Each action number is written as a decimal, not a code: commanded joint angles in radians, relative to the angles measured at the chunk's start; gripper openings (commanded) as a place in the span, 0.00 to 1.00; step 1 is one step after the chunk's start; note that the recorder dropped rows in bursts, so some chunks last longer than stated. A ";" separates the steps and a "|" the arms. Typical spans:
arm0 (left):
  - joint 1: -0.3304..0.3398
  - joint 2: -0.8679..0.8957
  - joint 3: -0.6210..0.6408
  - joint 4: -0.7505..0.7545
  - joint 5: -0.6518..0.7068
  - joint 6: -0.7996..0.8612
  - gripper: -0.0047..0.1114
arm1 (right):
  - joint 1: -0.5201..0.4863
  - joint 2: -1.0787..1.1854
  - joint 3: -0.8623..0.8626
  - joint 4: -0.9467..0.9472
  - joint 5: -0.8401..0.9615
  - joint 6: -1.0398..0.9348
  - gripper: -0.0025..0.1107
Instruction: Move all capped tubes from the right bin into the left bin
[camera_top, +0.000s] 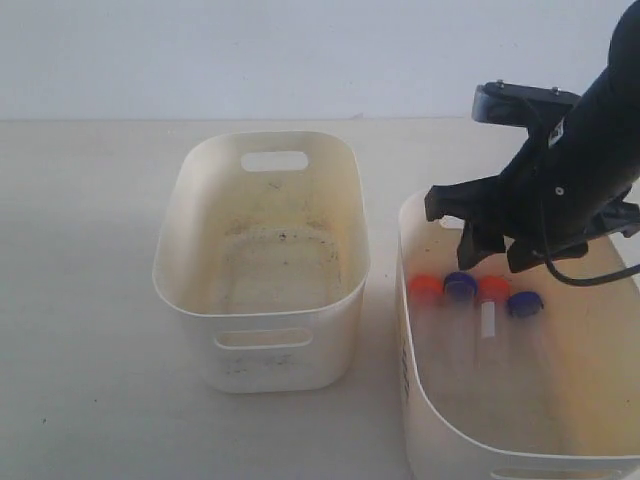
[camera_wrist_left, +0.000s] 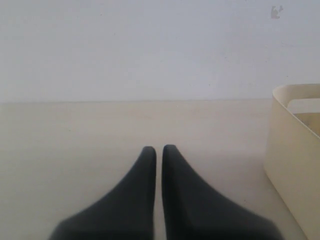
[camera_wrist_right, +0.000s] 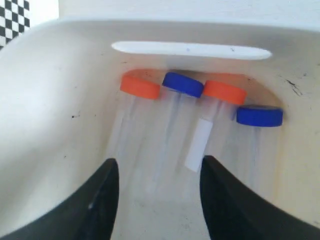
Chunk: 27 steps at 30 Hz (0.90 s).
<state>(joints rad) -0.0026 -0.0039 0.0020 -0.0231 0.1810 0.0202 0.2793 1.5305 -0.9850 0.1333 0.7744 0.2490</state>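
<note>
In right bin (camera_top: 418, 425): four capped tubes (camera_top: 480, 296), right end effector (camera_wrist_right: 159, 162) spread above.

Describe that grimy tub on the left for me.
The left bin is a cream-white, rounded tub of what looks like plastic, with a slot handle in each end wall. Its yellowish floor is speckled with dark grime. It stands upright on the table, holds nothing, and sits beside the right bin, not touching it.

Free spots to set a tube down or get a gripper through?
Left bin: whole floor bare. Table left of it: open. Gap between the two bins: narrow. Right bin: crowded, four capped tubes side by side under the right gripper; only the floor by its near wall looks bare.
</note>
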 joint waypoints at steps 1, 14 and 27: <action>-0.007 0.004 -0.002 -0.003 -0.007 -0.004 0.08 | 0.070 -0.004 -0.047 -0.133 0.106 0.065 0.44; -0.007 0.004 -0.002 -0.003 -0.007 -0.004 0.08 | 0.172 0.024 0.036 -0.277 0.042 0.466 0.44; -0.007 0.004 -0.002 -0.003 -0.007 -0.004 0.08 | 0.172 0.189 0.055 -0.412 -0.018 0.594 0.44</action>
<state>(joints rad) -0.0026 -0.0039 0.0020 -0.0231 0.1810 0.0202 0.4485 1.7115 -0.9338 -0.2559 0.7672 0.8253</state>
